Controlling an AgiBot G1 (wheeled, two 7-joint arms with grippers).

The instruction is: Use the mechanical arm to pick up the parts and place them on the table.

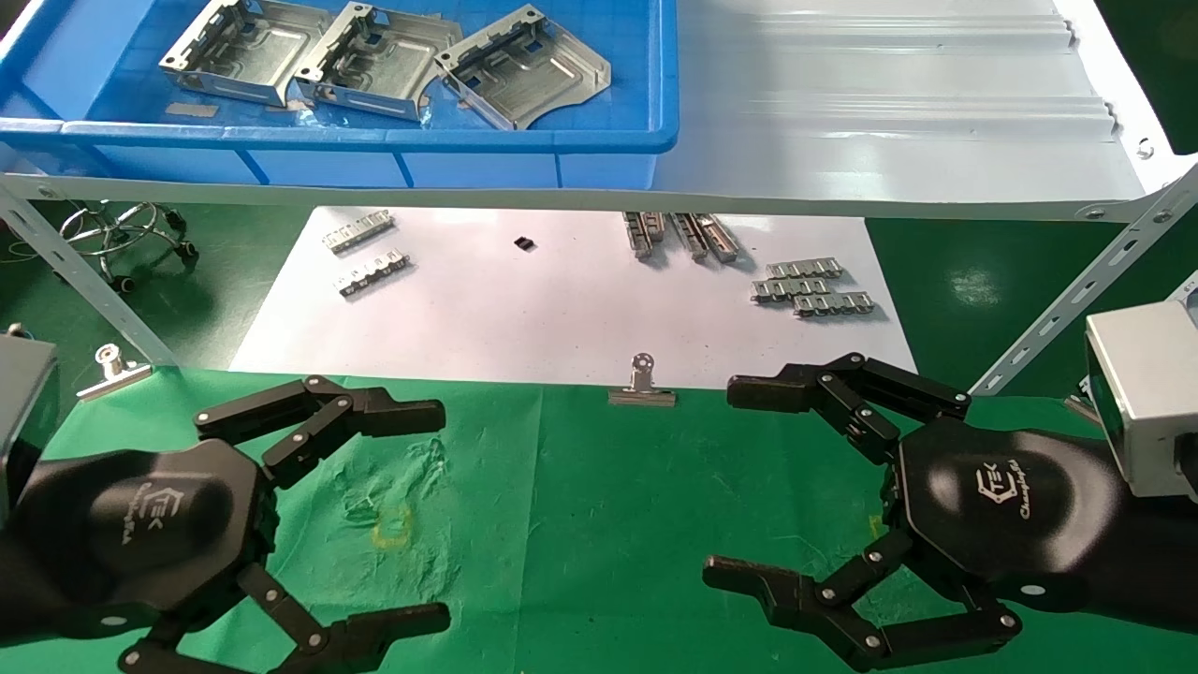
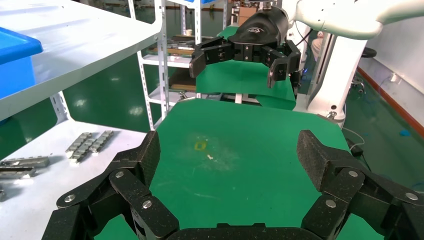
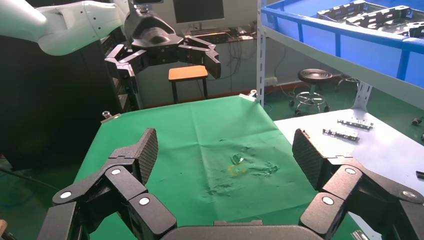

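Silver parts (image 1: 384, 58), three in blue bin (image 1: 524, 140), left claw (image 1: 412, 515) and right claw (image 1: 749, 482) spread above green table (image 1: 580, 524)

A glossy dark green floor (image 3: 390, 107) reflects the lights. A round black stool (image 3: 314, 76) stands beside grey shelving uprights (image 3: 260, 50); a small wooden-topped stool (image 3: 188, 73) sits farther back.

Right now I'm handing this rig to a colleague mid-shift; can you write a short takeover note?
Left gripper: open, empty, over the green table.
Right gripper: open, empty, over the table's right side.
Parts: three silver plates, all in the blue bin on the shelf.
Done: nothing placed yet.
Left: pick each plate from the bin and set it on the green cloth.
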